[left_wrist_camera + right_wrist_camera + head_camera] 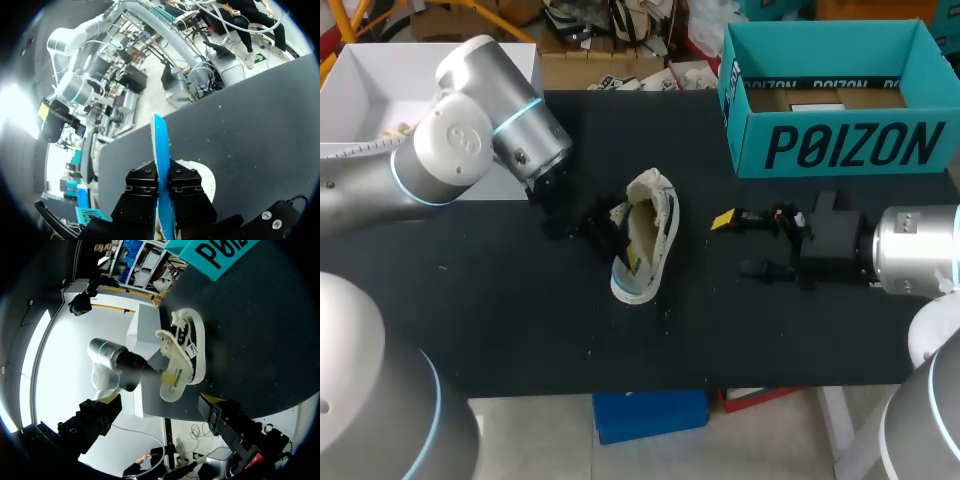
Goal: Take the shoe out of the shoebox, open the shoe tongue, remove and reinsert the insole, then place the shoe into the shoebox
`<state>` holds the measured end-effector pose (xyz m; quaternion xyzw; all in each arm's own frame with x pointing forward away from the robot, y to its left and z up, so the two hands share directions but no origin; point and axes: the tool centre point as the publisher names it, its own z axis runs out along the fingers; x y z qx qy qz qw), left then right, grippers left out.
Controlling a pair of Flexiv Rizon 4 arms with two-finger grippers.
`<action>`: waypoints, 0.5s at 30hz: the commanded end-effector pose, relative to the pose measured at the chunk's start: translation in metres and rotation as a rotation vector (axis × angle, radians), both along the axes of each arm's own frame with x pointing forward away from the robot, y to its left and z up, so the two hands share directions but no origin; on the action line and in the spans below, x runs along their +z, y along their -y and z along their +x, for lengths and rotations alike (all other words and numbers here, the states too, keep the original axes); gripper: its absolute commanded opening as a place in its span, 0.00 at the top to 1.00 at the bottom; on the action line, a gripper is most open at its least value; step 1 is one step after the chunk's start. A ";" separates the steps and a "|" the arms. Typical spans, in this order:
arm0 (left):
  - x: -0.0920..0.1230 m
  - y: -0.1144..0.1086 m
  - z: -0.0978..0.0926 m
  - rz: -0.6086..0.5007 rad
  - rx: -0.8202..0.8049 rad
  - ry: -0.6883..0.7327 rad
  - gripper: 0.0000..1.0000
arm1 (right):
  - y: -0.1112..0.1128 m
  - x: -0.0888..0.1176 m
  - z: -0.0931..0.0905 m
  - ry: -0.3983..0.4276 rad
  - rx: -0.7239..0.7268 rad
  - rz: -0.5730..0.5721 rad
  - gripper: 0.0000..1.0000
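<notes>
Left gripper (162,174) clamped on blue insole (160,145) at shoe (645,235), mid-table (520,340). Right gripper (735,244) fingers apart, between shoe and right edge.

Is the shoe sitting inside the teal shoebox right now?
No, the shoe lies out on the black table, well apart from the shoebox in the head view.

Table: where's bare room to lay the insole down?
Free: the front strip of the table between the shoe and the near edge; also the back strip between the white box and shoebox. Crowded: beside the shoe, left gripper and right gripper flank it.
</notes>
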<state>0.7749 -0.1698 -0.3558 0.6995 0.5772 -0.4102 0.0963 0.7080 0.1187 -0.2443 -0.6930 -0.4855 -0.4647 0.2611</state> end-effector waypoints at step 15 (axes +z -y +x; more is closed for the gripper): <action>-0.014 0.015 0.022 -0.049 0.060 0.041 1.00 | -0.001 0.000 0.000 -0.001 -0.001 -0.001 0.00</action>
